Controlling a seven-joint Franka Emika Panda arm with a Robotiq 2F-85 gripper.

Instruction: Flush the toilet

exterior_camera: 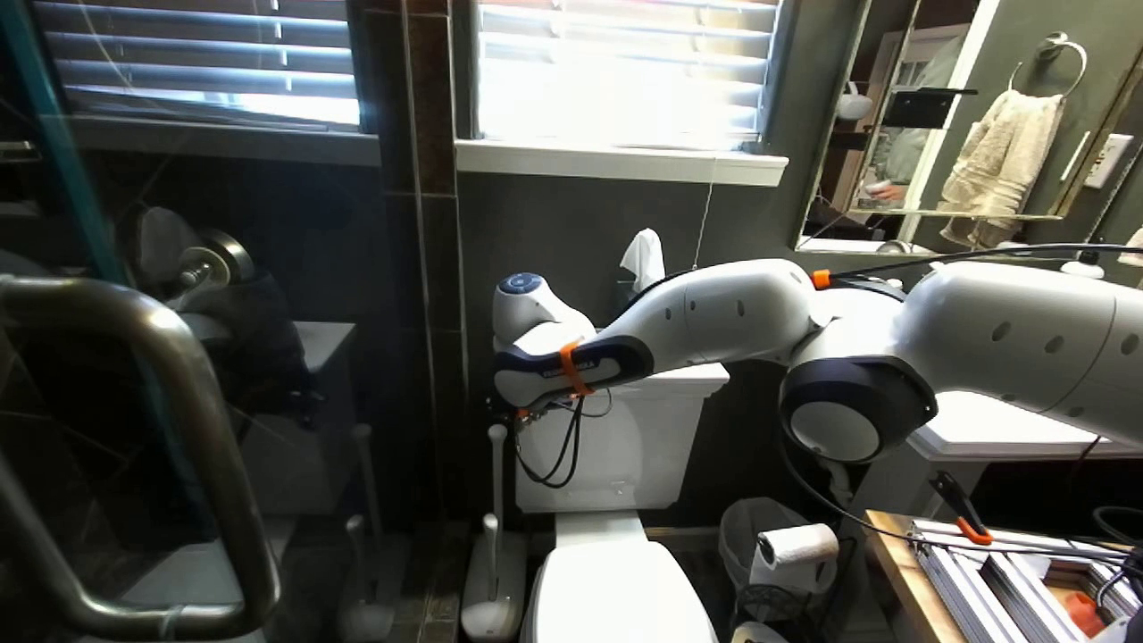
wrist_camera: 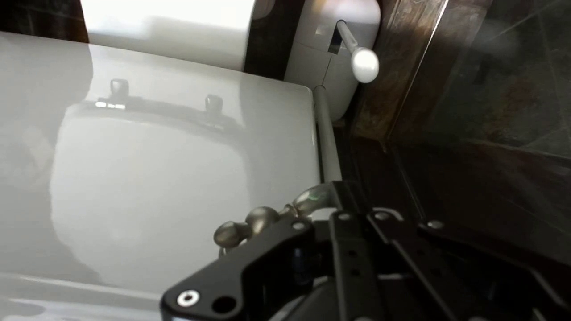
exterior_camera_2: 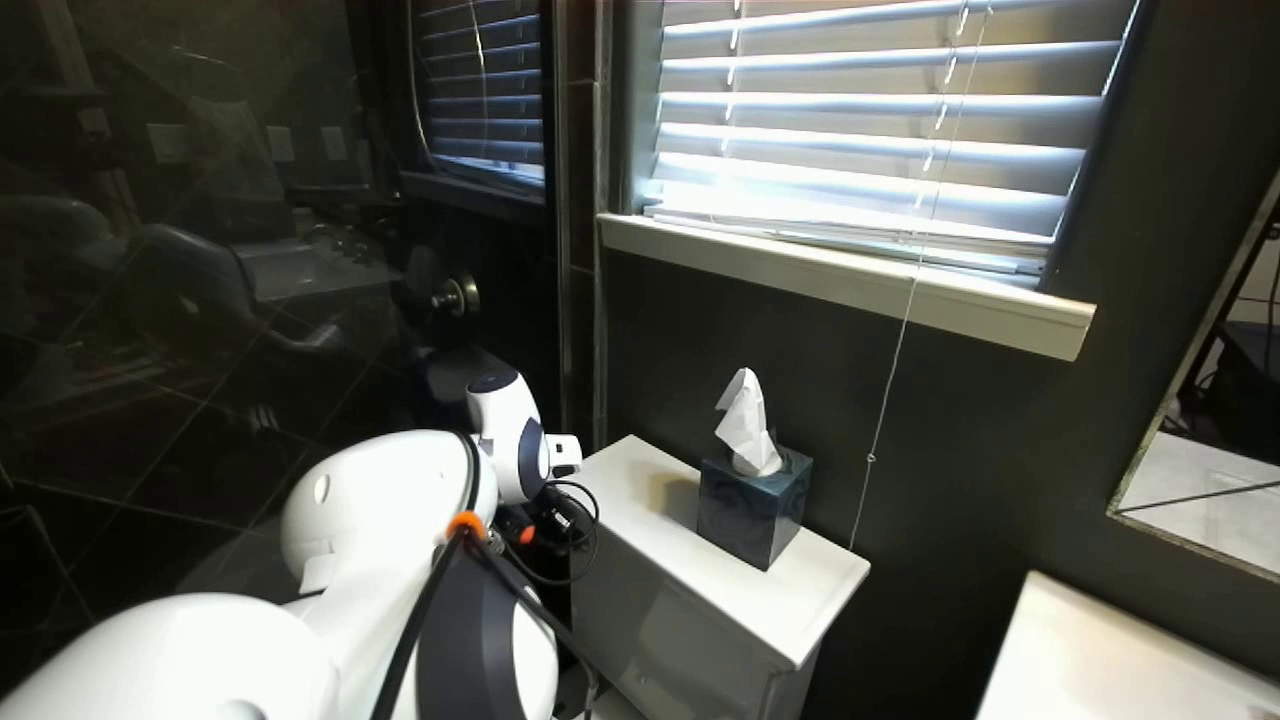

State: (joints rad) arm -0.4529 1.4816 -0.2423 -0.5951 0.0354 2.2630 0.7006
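Bathroom, dark-grey wall (exterior_camera: 571,223), white slatted window blinds (exterior_camera: 625,80) &, below them, the white porcelain toilet (exterior_camera: 625,487) w/ boxy rectangular tank (exterior_camera: 647,429), a dark-blue cube tissue box (exterior_camera_2: 750,510) on its flat lid (exterior_camera_2: 640,490). White, orange-banded robot arm (exterior_camera: 741,308) crosses in front of tank. In wrist view the black two-finger gripper (wrist_camera: 352,196), jaws pressed together AFAICT, is at the tank's upper corner & covers one end of the curved silver metal flush lever (wrist_camera: 263,217); can't tell if touching.
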